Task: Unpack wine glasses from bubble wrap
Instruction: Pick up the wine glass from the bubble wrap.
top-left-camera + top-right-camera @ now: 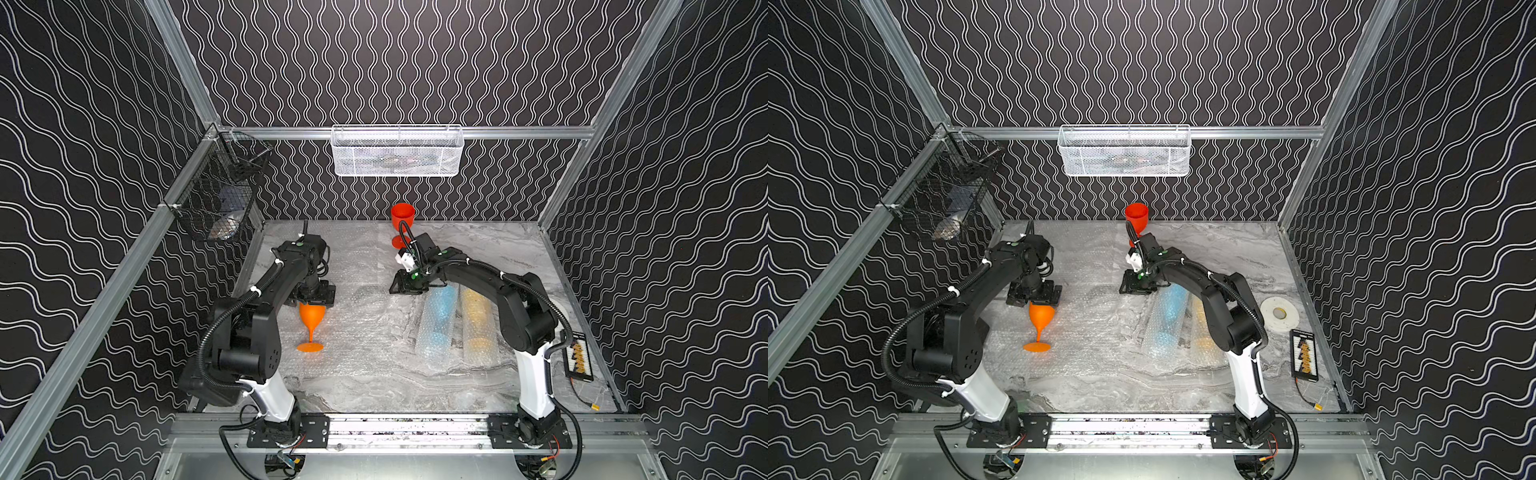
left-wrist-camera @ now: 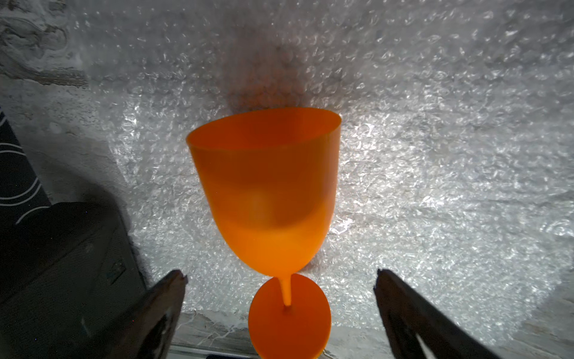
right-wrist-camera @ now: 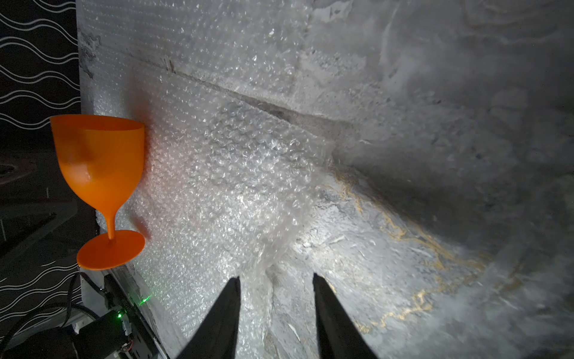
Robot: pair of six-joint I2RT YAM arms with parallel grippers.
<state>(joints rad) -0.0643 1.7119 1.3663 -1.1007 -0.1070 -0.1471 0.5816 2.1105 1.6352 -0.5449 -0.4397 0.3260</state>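
The left gripper (image 2: 279, 273) hangs with its jaws spread wide on either side of the orange goblet (image 1: 311, 320). The goblet stands bare and upright on a flat sheet of bubble wrap (image 1: 365, 316), close to the table's left edge. That dimpled sheet looks like soft footing, so a finger brushing the bowl could tip the goblet; straight up looks the free way out. The red goblet (image 1: 402, 216) stands unwrapped by the back wall, just behind the right arm. The right gripper (image 3: 275, 275) sits low at the sheet's raised edge, jaws about half apart and clamping nothing visible. Pulling there might drag the orange goblet over. Further right, the blue goblet (image 1: 438, 320) and the yellow goblet (image 1: 476, 320) lie side by side in wrap tubes and could roll. Bare tabletop (image 1: 415, 390) lies open in front of them.
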